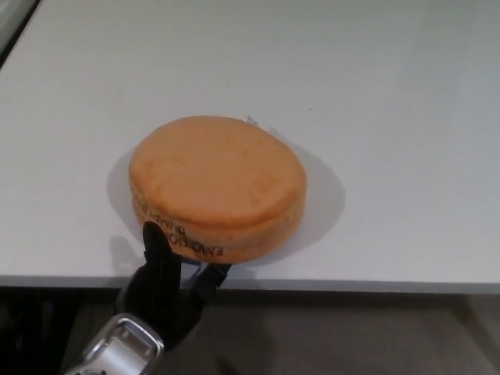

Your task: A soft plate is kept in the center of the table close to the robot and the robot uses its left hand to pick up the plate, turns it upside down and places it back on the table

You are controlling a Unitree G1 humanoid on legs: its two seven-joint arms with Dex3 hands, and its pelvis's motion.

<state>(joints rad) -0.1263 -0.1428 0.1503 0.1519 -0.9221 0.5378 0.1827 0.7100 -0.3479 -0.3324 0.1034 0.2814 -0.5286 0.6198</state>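
The white table (375, 94) takes up about the upper three quarters of the head view, its near edge running about a quarter of the way up from the bottom of the picture, with the dark floor below it. One plate (217, 186) lies on it: a thick, round, orange soft disc, flat side up with dark lettering along its near rim, resting close to the table's near edge and a little left of centre. Being round, it has no long axis to line up with; what counts is that it lies directly beyond and slightly to the right of the fingers. One hand shows, the left hand (166, 291), rising from below the table edge. One black finger (156, 246) stands up against the plate's near-left rim, touching or almost touching it, while another finger (209, 277) points up-right beneath the rim at the table edge. The fingers are spread apart, and I judge that they are not clamped on the plate, though contact under the rim is hidden. The right hand is not in view, so the left is the only one near. The plate already looks turned over and set down.
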